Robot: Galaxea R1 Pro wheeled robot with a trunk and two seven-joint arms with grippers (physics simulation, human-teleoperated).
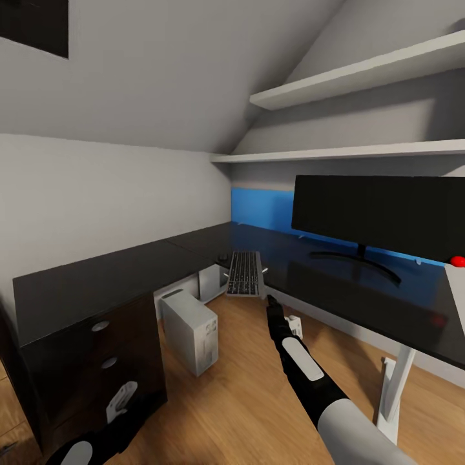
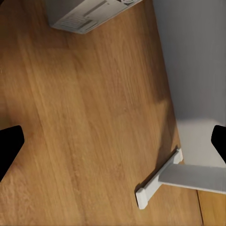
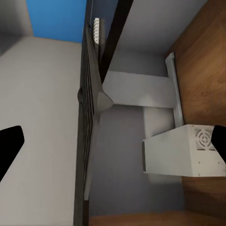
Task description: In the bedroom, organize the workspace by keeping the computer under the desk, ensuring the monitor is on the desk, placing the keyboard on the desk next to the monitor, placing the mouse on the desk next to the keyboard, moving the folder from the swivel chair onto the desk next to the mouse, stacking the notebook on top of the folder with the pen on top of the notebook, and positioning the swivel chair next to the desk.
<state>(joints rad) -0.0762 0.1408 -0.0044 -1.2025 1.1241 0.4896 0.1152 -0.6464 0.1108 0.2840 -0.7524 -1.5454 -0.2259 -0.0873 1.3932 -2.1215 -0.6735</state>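
Note:
The dark keyboard (image 1: 244,272) lies at the inner corner of the black desk (image 1: 97,278), its near end sticking out past the desk's front edge. My right gripper (image 1: 271,302) hangs just in front of and below the keyboard's near right corner, open and empty. The right wrist view shows the keyboard (image 3: 87,117) edge-on, with the computer (image 3: 183,153) beyond it. The black monitor (image 1: 381,216) stands on the desk at the right, a red dot (image 1: 457,261) at its lower corner. The pale computer (image 1: 190,329) stands on the floor by the desk. My left gripper (image 1: 126,403) is low by the drawers, open.
A black drawer unit (image 1: 97,352) fills the space under the desk's left wing. White desk legs (image 1: 397,387) stand at the right, and a leg foot (image 2: 155,183) rests on the wood floor. Two white wall shelves (image 1: 361,77) run above the monitor.

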